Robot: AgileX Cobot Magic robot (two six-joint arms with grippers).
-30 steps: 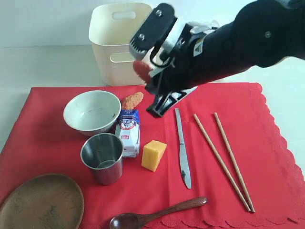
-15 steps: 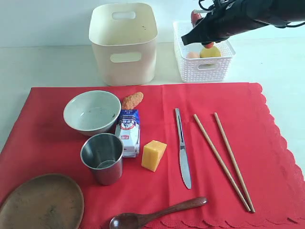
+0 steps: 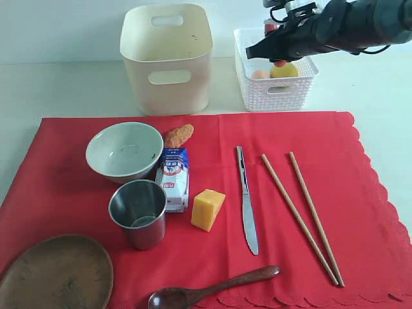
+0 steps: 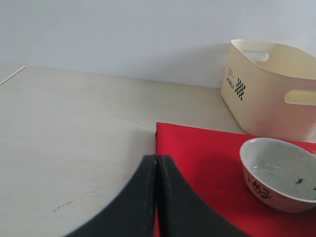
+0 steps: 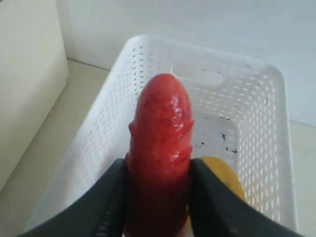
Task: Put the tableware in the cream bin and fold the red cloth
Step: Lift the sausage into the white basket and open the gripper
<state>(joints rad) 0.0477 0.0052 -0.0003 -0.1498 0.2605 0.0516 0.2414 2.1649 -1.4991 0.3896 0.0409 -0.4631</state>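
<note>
On the red cloth [image 3: 360, 193] lie the pale bowl [image 3: 124, 149], steel cup [image 3: 138, 212], brown plate [image 3: 55, 273], dark spoon [image 3: 212, 290], knife [image 3: 245, 198] and two chopsticks [image 3: 299, 215]. The cream bin [image 3: 167, 58] stands behind the cloth. My right gripper [image 3: 271, 46] hangs over the white basket, shut on a red sausage [image 5: 160, 148]. My left gripper [image 4: 156, 160] is shut on nothing, above the cloth's [image 4: 197, 153] left edge, well away from the bowl [image 4: 279, 173] and bin [image 4: 271, 89]. The exterior view does not show the left gripper.
A white lattice basket [image 3: 277, 90] to the right of the bin holds an egg [image 3: 260, 74] and a lemon [image 3: 286, 69]. A milk carton [image 3: 174, 177], cheese block [image 3: 208, 209] and orange sausage [image 3: 178, 135] lie among the tableware.
My right arm has swung from higher up over the cloth in front of the bin to the back right, above the white basket, carrying the red sausage.
</note>
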